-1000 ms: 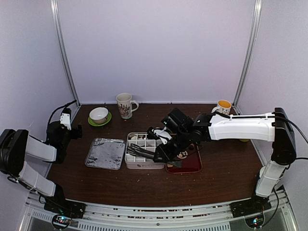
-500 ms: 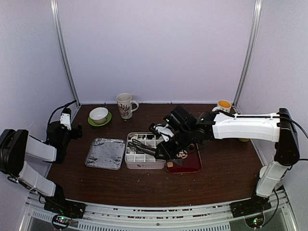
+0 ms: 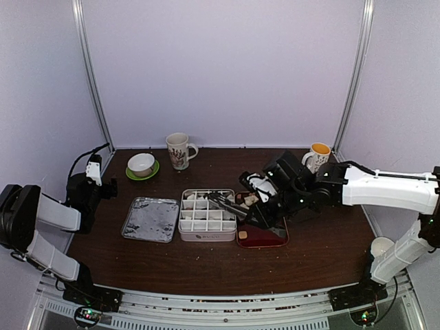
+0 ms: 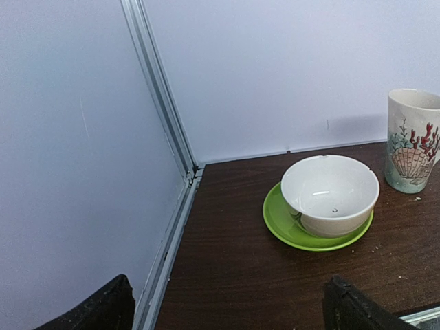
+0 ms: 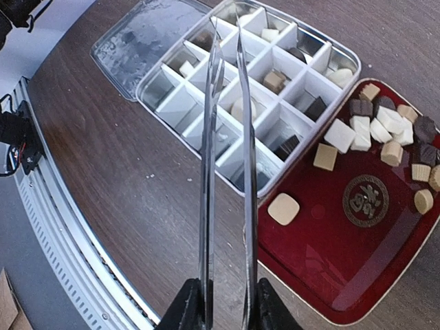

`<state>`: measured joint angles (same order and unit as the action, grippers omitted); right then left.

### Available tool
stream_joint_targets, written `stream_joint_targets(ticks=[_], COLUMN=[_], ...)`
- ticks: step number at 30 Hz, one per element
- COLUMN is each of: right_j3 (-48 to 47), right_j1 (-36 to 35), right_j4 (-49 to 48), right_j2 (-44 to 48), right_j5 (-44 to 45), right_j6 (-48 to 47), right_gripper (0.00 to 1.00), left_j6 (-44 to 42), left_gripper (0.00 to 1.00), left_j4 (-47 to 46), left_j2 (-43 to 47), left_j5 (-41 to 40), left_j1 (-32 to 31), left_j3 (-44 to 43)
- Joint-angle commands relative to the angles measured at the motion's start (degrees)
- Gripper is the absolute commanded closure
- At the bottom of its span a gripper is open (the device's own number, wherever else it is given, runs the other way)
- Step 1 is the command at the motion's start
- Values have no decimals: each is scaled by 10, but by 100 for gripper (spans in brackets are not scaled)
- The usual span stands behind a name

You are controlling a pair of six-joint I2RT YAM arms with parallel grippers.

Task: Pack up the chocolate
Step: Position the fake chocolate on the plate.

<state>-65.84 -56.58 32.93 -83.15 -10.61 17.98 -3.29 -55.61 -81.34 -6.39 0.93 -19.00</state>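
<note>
- The chocolate (image 5: 340,135) is lying mostly as a loose cluster on the dark-red tray (image 5: 330,254), which is sitting just beside the divided box (image 5: 175,106) on its right. Several pieces are already resting in the box's compartments, and one tan piece is lying alone on the tray, near the box's wall.
- The pieces are probably handling as light, rigid and smooth-faced. Hard squeezing is likely to mark one or make it slip out, so the best hold is a gentle one across two opposite flat sides of a cube, or across the widest part of a round.
- The right gripper (image 5: 227,306) is clenching the handle end of the metal tongs (image 5: 205,206), whose blades are reaching out over the box. Their tips are standing slightly apart and carrying nothing visible.
- The left gripper (image 4: 228,289) is standing spread wide and empty, well apart from the box on its left. It is facing a white bowl (image 4: 330,192) on a green saucer (image 4: 282,227), beside a patterned mug (image 4: 412,137).
</note>
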Motion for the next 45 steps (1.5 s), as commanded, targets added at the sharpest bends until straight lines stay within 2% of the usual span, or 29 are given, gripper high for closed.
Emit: stream_joint_targets(ticks=[1,9,16,27,35,45], right_j3=[29,77,99,121,112,102], right_j1=[-1,0,10,14,15,15], right_j4=[31,56,63,83,130,170], right_j2=[48,111,130,151,153,144], right_j5=[51,87,94,105,44,38], right_j6=[12,28,40,37,22,18], right_gripper=[74,79,83,81,80,75], left_j6=[5,5,5,5,5,5], left_gripper=[2,2,2,2,2,2], left_j4=[-27,-27,-27,-27,-27,-27], left_j2=[-3,-3,-3,-3,-3,-3], left_j5=[4,4,4,4,4,4], left_j1=[4,5,4,4,4,5], left_j3=[2,2,2,2,2,2])
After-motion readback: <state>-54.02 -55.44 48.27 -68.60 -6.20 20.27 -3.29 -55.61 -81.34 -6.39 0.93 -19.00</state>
